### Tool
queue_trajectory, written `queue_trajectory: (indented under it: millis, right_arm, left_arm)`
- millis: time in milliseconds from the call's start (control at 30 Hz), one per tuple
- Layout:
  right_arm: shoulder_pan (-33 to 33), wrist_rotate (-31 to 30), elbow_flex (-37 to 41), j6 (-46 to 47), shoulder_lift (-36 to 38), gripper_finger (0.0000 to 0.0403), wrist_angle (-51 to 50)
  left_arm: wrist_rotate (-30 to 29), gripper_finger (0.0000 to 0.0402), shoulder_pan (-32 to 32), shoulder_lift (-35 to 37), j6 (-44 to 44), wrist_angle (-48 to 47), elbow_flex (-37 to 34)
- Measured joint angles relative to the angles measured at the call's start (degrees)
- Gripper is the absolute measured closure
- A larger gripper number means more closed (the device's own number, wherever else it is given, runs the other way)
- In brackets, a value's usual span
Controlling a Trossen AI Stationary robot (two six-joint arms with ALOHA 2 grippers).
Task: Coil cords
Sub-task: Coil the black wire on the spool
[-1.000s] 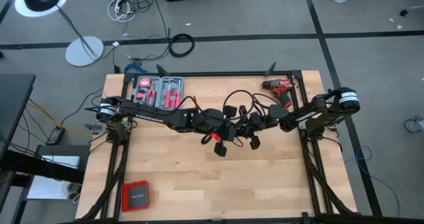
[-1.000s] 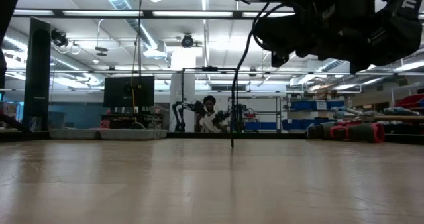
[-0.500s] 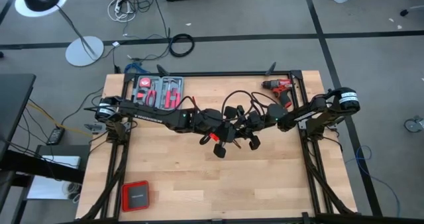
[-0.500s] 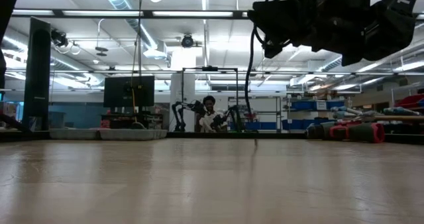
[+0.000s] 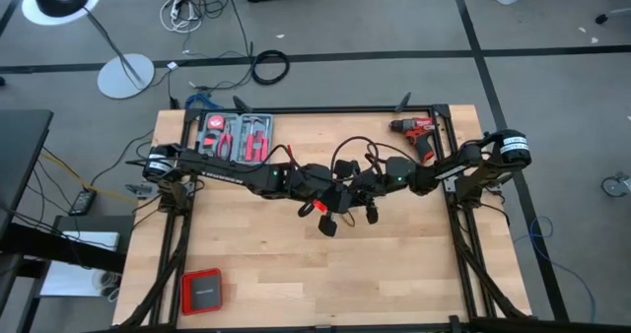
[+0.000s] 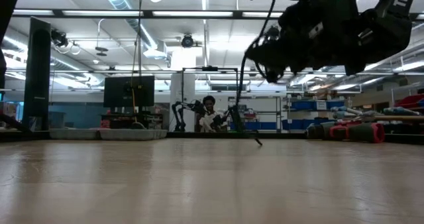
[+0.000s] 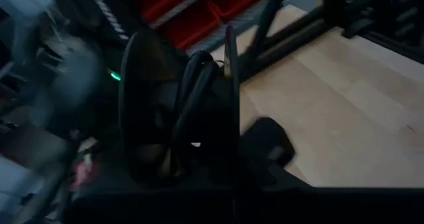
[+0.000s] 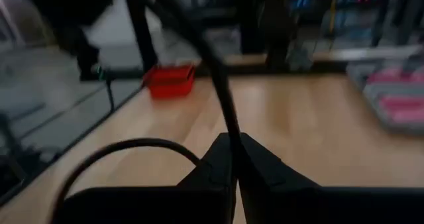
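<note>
The thin black cord hangs in loops between my two grippers above the middle of the table. My left gripper is shut on a bundle of its loops. My right gripper faces it from the table's right side, close by, and is shut on one strand. In the low view a free length of cord hangs below the right gripper, and its end is down at the tabletop. My left gripper pinches several strands of the coiled cord side by side between its two fingers. The fingers reach in nearly level from the table's left side, and the coil is lifted clear of the table. My right gripper pinches a single strand of the cord between its two fingertips. It comes in level from the table's right side. Beyond the fingers the strand runs on, and a slack loop curves beside them.
A red drill lies at the far right. A case of red-handled tools sits at the far left. A red and black box lies at the near left corner. The near half of the wooden tabletop is bare. A person shows far beyond the table.
My right gripper has shut on a strand of the cord, tipped up toward level and shifted slightly toward the left gripper. The hanging length of cord has swung, and its end now points aslant at the tabletop. My left gripper has kept the coil still.
</note>
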State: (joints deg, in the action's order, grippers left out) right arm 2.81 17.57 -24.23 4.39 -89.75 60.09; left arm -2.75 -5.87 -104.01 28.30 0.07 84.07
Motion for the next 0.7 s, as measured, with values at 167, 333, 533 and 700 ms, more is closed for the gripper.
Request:
queue_trajectory:
  millis: [167,333,533,700]
  right_arm:
    - [-0.1,0.4,0.0,-0.4,0.0,0.0396,-3.9]
    - [0.1,-4.0,0.0,-2.2,0.1,0.0397,-7.4]
    - [0.7,-4.7,0.1,-3.6,0.1,0.0397,-7.0]
    - [1.8,-3.7,0.1,-4.7,0.9,0.0397,-8.1]
  left_arm:
    - [-0.8,0.0401,0.3,0.0,0.0,-0.5,0.0]
    - [-0.3,0.0401,0.1,0.2,0.0,-3.2,0.0]
    - [-0.2,0.0401,0.1,0.3,0.0,-6.0,0.0]
    - [1.3,0.0401,0.1,0.3,-0.1,-5.1,0.0]
